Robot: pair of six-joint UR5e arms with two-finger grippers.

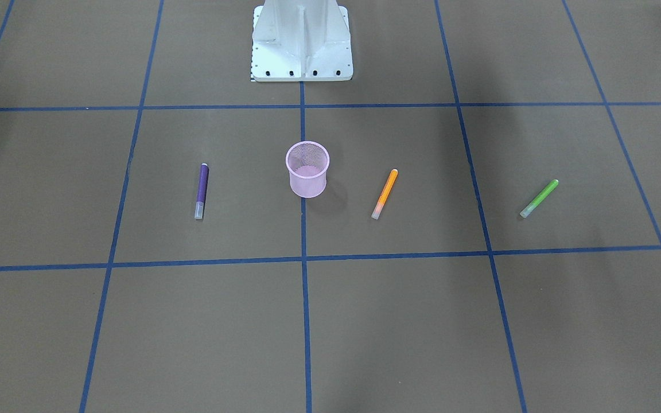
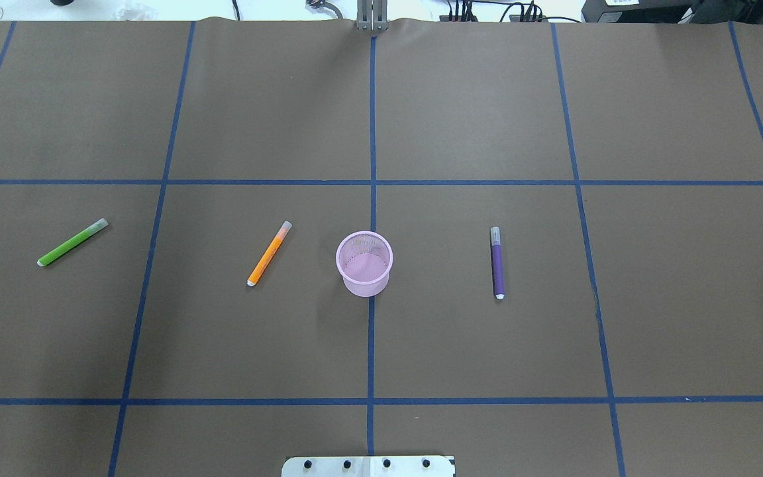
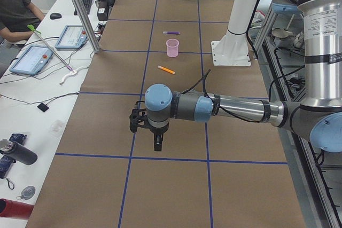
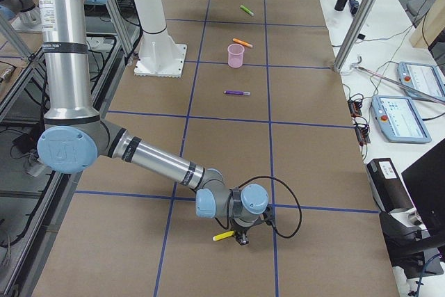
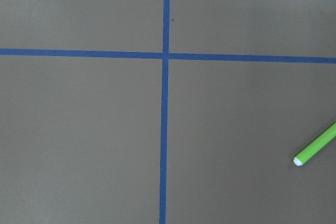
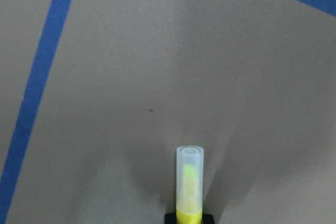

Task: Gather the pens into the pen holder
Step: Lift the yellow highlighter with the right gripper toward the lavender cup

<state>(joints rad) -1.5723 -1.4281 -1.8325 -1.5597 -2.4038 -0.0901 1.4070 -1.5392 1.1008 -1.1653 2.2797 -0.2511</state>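
The pink mesh pen holder (image 2: 364, 264) stands upright at the table's middle. The orange pen (image 2: 269, 254) lies to its left and the green pen (image 2: 72, 242) farther left. The purple pen (image 2: 497, 263) lies to its right. My right gripper (image 4: 240, 236), far out by the table's right end, is shut on a fourth, yellow pen (image 6: 189, 187) with a translucent cap, low over the paper. My left gripper (image 3: 155, 143) hangs over the table's left end, and I cannot tell whether it is open. The green pen's end (image 5: 315, 148) shows in the left wrist view.
Brown paper with a blue tape grid (image 2: 371, 182) covers the table. The robot's white base (image 1: 302, 43) stands in front of the holder. A side desk with tablets (image 3: 32, 60) and a seated person (image 3: 16, 9) runs along the far side. Aluminium posts (image 4: 358, 22) stand at that edge.
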